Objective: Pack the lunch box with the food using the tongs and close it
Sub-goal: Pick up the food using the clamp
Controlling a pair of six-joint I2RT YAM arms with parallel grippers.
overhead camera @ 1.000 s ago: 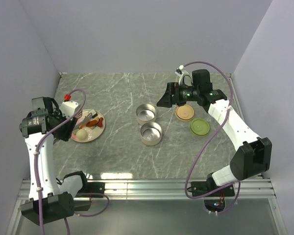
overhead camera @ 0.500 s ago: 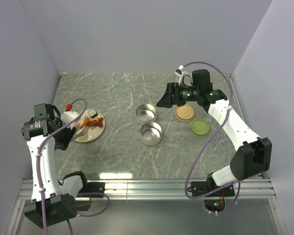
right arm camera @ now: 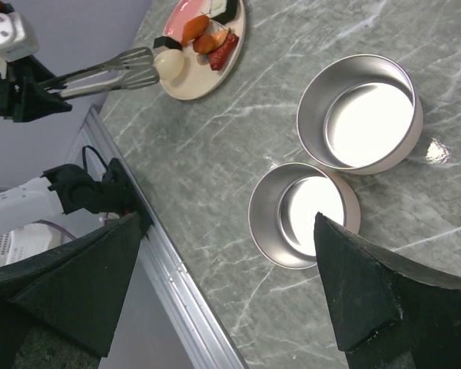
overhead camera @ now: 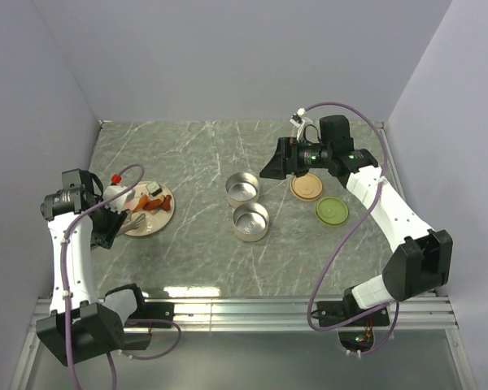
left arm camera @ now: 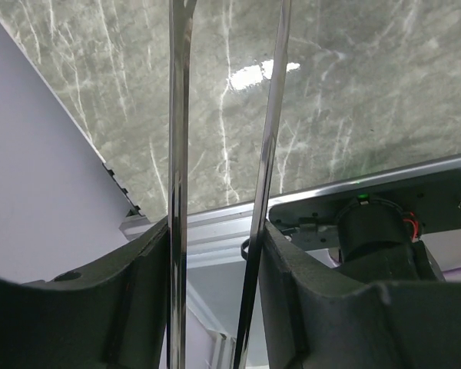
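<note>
The left jaws [left arm camera: 215, 227] are clamped on both slim arms of the long silvery metal tongs [left arm camera: 177, 138], pressing them partway together. From above, the tongs' long axis runs from those jaws toward 3 o'clock, onto the pale pink round plate [right arm camera: 207, 81]. Their flat tips sit just beside the whitish round food ball [right arm camera: 169, 66], which lies on the same line; I cannot tell if they touch. The two shiny round steel tins [overhead camera: 250, 221] stand farther toward 3 o'clock on the counter, nearer the right jaws [overhead camera: 268, 169], which are spread wide and hold nothing.
</note>
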